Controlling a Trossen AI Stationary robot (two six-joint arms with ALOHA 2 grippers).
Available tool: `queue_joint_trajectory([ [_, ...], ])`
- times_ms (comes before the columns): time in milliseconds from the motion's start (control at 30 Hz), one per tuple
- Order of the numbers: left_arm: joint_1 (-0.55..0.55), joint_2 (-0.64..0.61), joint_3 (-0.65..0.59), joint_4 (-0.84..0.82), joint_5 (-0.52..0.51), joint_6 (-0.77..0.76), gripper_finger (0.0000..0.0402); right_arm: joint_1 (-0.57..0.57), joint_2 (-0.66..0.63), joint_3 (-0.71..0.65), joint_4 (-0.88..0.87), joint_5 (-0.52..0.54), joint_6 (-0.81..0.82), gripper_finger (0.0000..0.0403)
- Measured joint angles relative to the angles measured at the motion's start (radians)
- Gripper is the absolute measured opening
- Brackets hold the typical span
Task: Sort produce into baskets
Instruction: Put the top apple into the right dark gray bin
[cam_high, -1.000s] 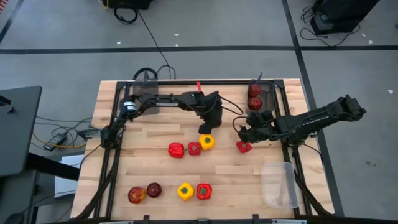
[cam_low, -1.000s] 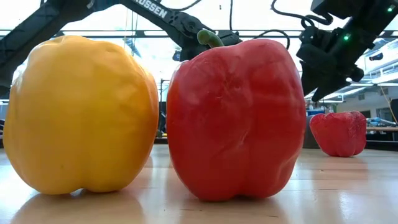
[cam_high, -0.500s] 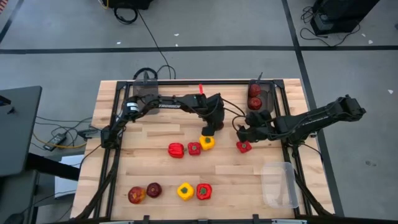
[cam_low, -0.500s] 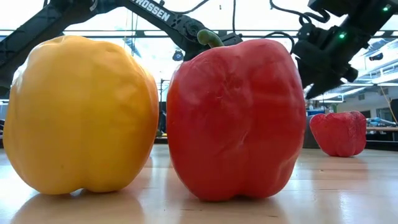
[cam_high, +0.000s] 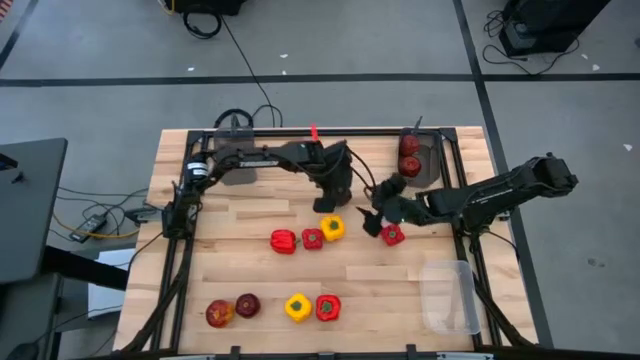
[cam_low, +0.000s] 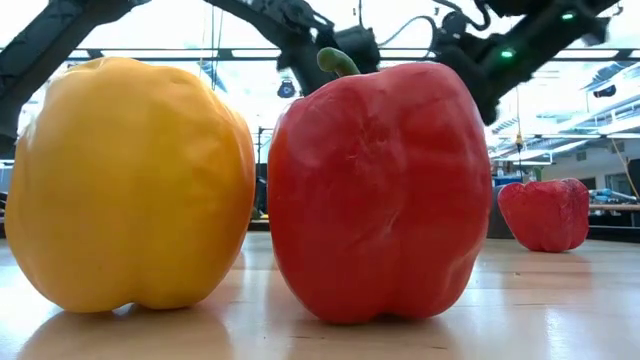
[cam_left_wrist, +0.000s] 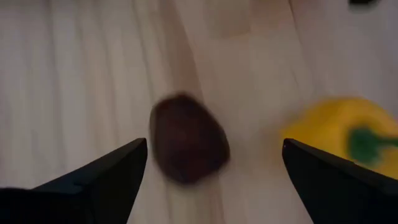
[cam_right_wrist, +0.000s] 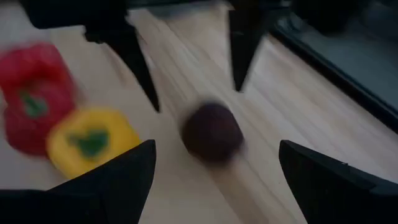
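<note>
On the wooden counter (cam_high: 250, 270), near its middle, the left gripper (cam_high: 336, 199) hangs with fingers spread above a dark-red apple (cam_left_wrist: 188, 138) that lies loose on the boards, just beside a yellow pepper (cam_high: 332, 228). The right gripper (cam_high: 371, 216) is also spread, holding nothing, close to a red pepper (cam_high: 392, 235) and facing the apple. 2 more red peppers (cam_high: 284, 241) sit in a row touching the yellow one (apple itself hidden under the left arm from above). Along the near edge are 2 apples (cam_high: 219, 313), 1 yellow pepper (cam_high: 297, 307) and 1 red pepper (cam_high: 327, 307). A grey basket (cam_high: 430, 160) at the far right corner holds 2 red apples (cam_high: 409, 144). A clear basket (cam_high: 448, 297) stands at the near right, and another grey basket (cam_high: 232, 150) at the far left.
</note>
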Motion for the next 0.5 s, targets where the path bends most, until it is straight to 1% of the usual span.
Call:
queue_joint_trajectory([
  [133, 0.020, -0.085, -0.013, -0.082, 0.000, -0.003, 0.0379, -0.112, 0.058, 0.000, 0.128, -0.141, -0.113, 0.0357],
  [233, 0.039, -0.155, -0.071, -0.099, 0.000, -0.026, 0.0379, -0.216, 0.105, 0.011, 0.147, -0.288, -0.174, 0.0360],
  [333, 0.057, -0.233, -0.160, -0.092, -0.003, -0.054, 0.0379, -0.300, 0.158, 0.053, 0.116, -0.435, -0.238, 0.0360],
  [400, 0.068, -0.292, -0.230, -0.073, -0.005, -0.082, 0.0379, -0.335, 0.190, 0.098, 0.086, -0.497, -0.299, 0.0360],
  [500, 0.081, -0.383, -0.356, 0.000, -0.025, -0.133, 0.0379, -0.364, 0.237, 0.194, -0.029, -0.564, -0.410, 0.0360],
])
